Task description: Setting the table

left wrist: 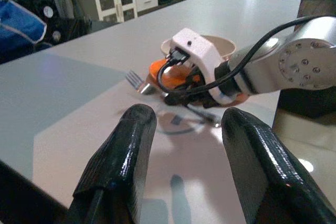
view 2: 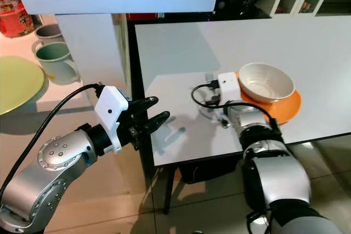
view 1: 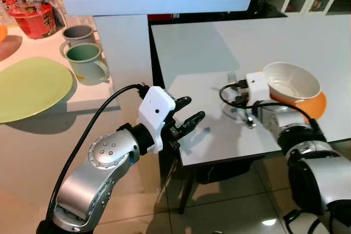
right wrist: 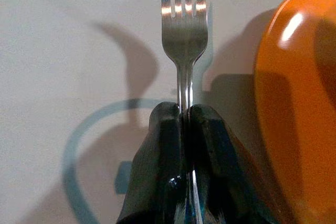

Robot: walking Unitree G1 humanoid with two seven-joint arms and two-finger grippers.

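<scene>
Steel fork point(right wrist: 184, 40): pinched in right tool point(right wrist: 185, 121), beside orange plate point(right wrist: 294, 93); lay flat, parallel, before unclamping. Left tool point(left wrist: 184, 156): spread, empty.

I see my silver arms point(view 1: 93, 176) — screw-dotted joints, white camera boxes point(view 1: 155, 108) at the wrists, black cables point(view 1: 90, 124), glossy black fingers point(left wrist: 123, 166).

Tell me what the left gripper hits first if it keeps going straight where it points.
Probably the right gripper, shut on the fork beside the orange plate. The left gripper points across bare table first; depth is unclear.
</scene>
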